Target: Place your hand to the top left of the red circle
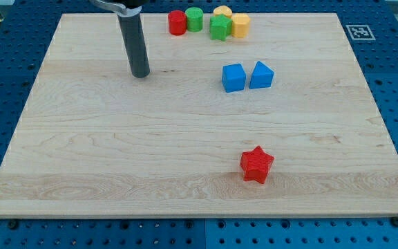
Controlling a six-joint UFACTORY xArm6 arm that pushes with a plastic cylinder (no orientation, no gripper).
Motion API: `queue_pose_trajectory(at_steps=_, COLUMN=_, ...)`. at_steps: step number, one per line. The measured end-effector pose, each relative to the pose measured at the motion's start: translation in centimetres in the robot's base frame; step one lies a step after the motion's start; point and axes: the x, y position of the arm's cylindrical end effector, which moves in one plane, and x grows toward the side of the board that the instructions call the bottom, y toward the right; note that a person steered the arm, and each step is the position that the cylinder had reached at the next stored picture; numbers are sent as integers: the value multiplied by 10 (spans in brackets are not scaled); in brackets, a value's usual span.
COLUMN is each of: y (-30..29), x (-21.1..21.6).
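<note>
The red circle block (177, 22) stands near the board's top edge, left of centre, touching a green circle block (195, 19) on its right. My tip (141, 75) rests on the board below and to the left of the red circle, well apart from it. The dark rod rises from the tip toward the view's top.
A green star block (220, 28), a yellow block (222, 12) and a yellow hexagon block (241, 25) cluster right of the green circle. A blue cube (233, 78) and a blue triangular block (261, 75) sit mid-board. A red star block (256, 164) lies lower right. The wooden board (81, 173) has blue surround.
</note>
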Motion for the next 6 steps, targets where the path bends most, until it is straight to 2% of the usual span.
queue_pose_trajectory(at_steps=1, y=-27, x=-5)
queue_pose_trajectory(at_steps=2, y=-63, x=-36)
queue_pose_trajectory(at_steps=5, y=-56, x=-175)
queue_pose_trajectory(at_steps=6, y=-53, x=-175)
